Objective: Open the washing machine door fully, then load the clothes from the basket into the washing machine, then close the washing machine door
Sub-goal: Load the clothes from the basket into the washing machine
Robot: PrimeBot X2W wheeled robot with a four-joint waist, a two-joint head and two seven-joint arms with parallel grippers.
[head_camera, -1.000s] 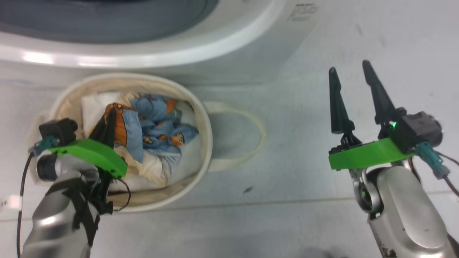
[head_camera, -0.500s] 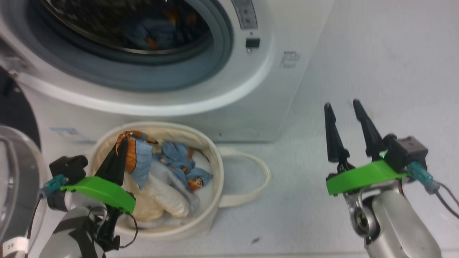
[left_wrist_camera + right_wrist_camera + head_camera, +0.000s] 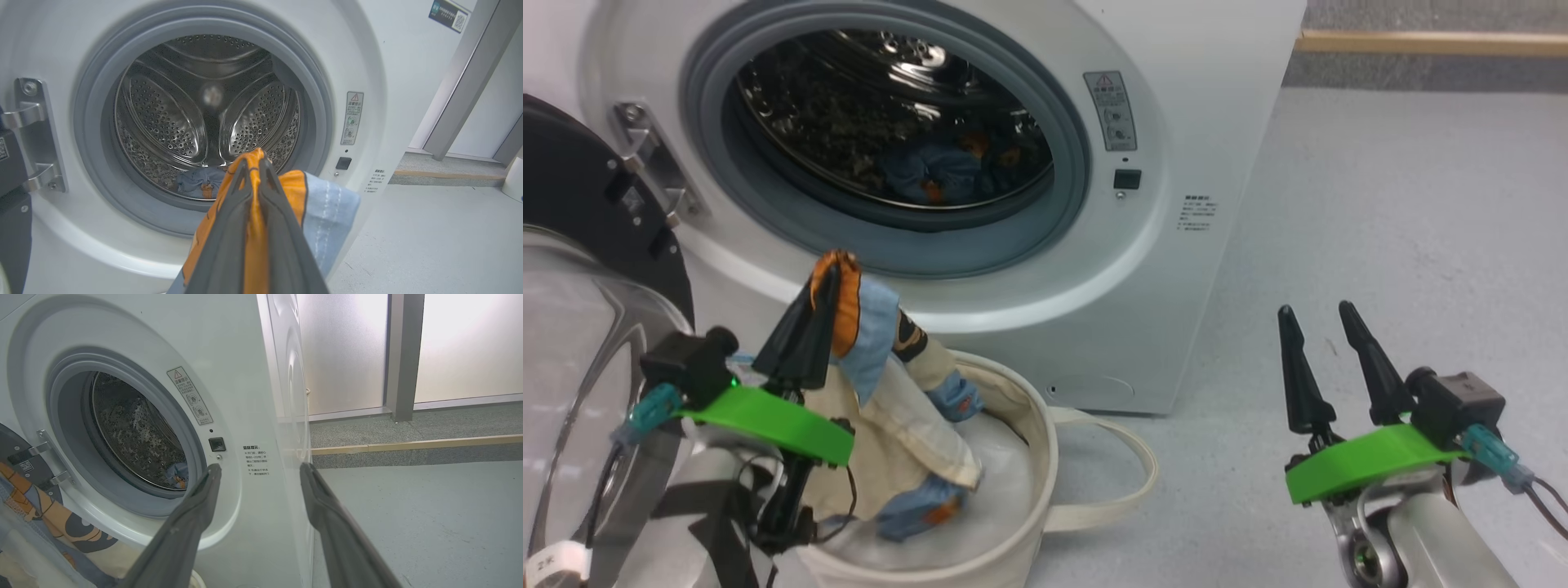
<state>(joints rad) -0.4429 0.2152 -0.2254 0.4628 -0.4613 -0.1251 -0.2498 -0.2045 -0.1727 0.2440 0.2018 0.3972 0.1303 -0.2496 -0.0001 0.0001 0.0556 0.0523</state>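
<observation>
Clothes (image 3: 907, 425) hang nearest: a soft, light bundle of orange, blue and cream. The left gripper (image 3: 823, 282) is clamped tight on the orange top fold, and the tail trails down into the basket (image 3: 1036, 408). Limp fabric like this drapes and could snag on the rim, so a bunched fold, as taken here, looks like the best hold. Over on the right, the right gripper (image 3: 1315, 312) hovers spread apart, holding nothing. Farther off, the washing machine (image 3: 1176, 122) gapes, its door (image 3: 572, 204) swung out to the left. One blue garment (image 3: 939, 167) lies in the drum (image 3: 849, 106).
</observation>
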